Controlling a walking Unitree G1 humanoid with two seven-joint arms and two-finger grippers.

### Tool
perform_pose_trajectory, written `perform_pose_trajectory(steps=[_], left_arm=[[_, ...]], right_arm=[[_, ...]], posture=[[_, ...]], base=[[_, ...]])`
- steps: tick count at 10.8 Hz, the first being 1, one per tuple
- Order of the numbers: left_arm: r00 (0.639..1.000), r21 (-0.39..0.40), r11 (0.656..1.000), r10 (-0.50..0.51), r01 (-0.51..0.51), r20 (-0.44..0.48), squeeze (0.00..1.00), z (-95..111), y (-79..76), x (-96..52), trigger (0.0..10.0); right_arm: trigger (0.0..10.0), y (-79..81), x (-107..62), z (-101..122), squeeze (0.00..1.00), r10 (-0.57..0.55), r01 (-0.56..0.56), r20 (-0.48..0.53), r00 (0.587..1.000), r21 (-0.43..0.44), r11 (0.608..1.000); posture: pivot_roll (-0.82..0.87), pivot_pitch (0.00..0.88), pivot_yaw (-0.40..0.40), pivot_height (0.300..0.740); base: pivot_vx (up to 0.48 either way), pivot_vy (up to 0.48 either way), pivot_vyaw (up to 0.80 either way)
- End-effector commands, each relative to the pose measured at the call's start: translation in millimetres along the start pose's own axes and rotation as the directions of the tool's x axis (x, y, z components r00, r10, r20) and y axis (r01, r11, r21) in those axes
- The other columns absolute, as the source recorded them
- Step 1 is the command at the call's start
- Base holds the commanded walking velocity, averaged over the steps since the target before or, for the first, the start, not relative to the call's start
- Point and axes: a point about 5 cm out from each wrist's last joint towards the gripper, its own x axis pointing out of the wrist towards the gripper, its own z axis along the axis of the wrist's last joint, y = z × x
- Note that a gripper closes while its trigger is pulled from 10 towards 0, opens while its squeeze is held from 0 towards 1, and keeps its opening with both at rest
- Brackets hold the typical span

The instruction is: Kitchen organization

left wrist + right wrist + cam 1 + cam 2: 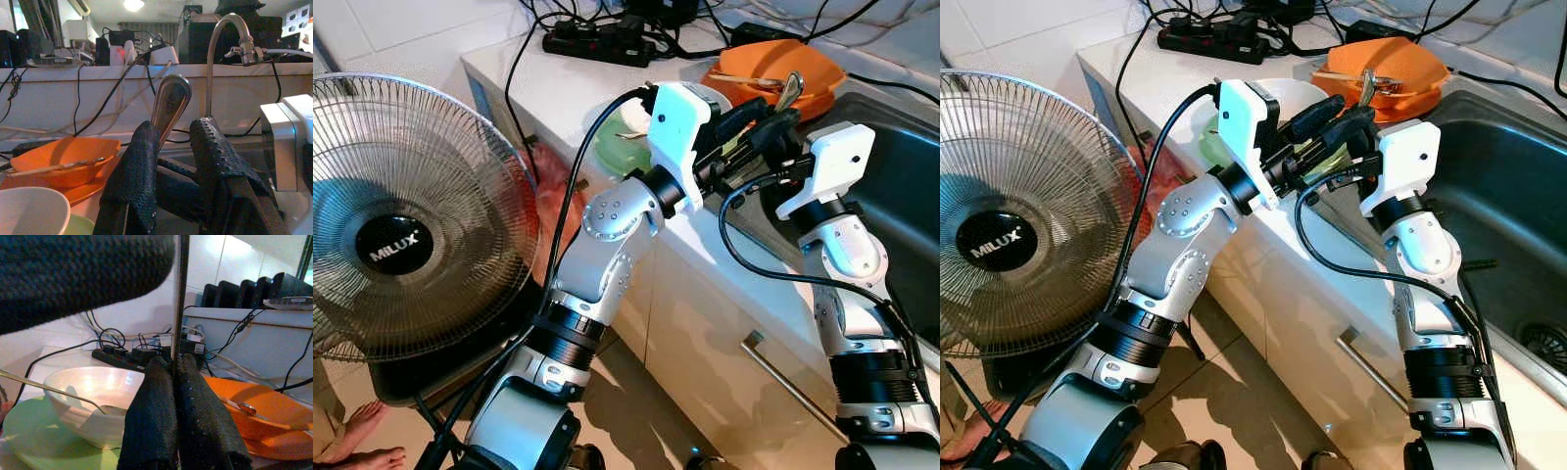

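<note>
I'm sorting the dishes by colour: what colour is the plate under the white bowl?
Light green. The plate under the white bowl shows best in the right wrist view.

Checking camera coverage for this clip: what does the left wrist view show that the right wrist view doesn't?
Left wrist view alone: the curved tap and the spoon's broad handle end between the left gripper's parted fingers. Right wrist view alone: the utensil resting in the white bowl, with the right gripper shut on the spoon. Both: the orange bowl, the white bowl's inside and the green plate under it.

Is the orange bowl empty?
No, the orange bowl has a utensil lying inside it.
</note>
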Motion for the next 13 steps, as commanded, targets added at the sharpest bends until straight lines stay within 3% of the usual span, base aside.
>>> perform_pose_trajectory(steps=[1, 2, 3, 4, 7, 9, 13], left_arm=[[1.0, -0.005, 1.0, 0.006, -0.006, 0.01, 0.0, -1, -1.4, 1.3, 10.0], [1.0, -0.004, 1.0, 0.008, -0.008, 0.015, 0.0, 0, -1.1, 1.3, 10.0], [1.0, -0.002, 1.0, 0.011, -0.011, 0.019, 0.0, 1, -0.7, 1.2, 10.0], [1.0, -0.001, 1.0, 0.013, -0.013, 0.022, 0.0, 1, -0.6, 1.1, 10.0], [0.998, 0.023, 0.998, 0.06, -0.061, 0.014, 0.0, 0, 5.7, -8.5, 10.0], [0.993, 0.033, 0.992, 0.121, -0.121, 0.005, 0.0, -1, 16.4, -18.0, 10.0], [0.952, 0.097, 0.951, 0.299, -0.293, -0.06, 0.0, -9, 48.5, -59.6, 10.0]], right_arm=[[0.0, -5.7, 3.3, 7, 0.0, -0.027, 0.027, 0.035, 0.999, -0.007, 1.0], [0.0, -9.9, 3.3, 6, 0.0, -0.059, 0.059, 0.028, 0.998, -0.019, 0.998], [5.8, -17.6, 3.6, 5, 0.0, -0.117, 0.118, 0.02, 0.993, -0.036, 0.992], [10.0, -23.3, 3.7, 4, 0.0, -0.158, 0.159, 0.019, 0.987, -0.046, 0.986], [10.0, -51.0, 2.4, 5, 0.0, -0.336, 0.336, 0.014, 0.942, -0.108, 0.936], [10.0, -58.7, -0.4, -2, 0.0, -0.372, 0.368, -0.01, 0.928, -0.126, 0.921], [10.0, -76.3, -16.0, -29, 0.0, -0.471, 0.446, -0.11, 0.875, -0.191, 0.874]], posture=[[-0.03, 0.111, 0.072, 0.74], [-0.03, 0.11, 0.072, 0.74], [-0.03, 0.11, 0.072, 0.74], [-0.03, 0.11, 0.072, 0.74], [-0.03, 0.108, 0.071, 0.74], [-0.02, 0.109, 0.072, 0.74], [-0.01, 0.108, 0.075, 0.74]], base=[[0.0, 0.0, 0.0], [0.0, 0.0, 0.0], [0.0, 0.0, 0.0], [0.0, 0.0, 0.0], [0.0, 0.0, 0.0], [0.0, 0.0, 0.0], [0.0, 0.0, 0.0]])
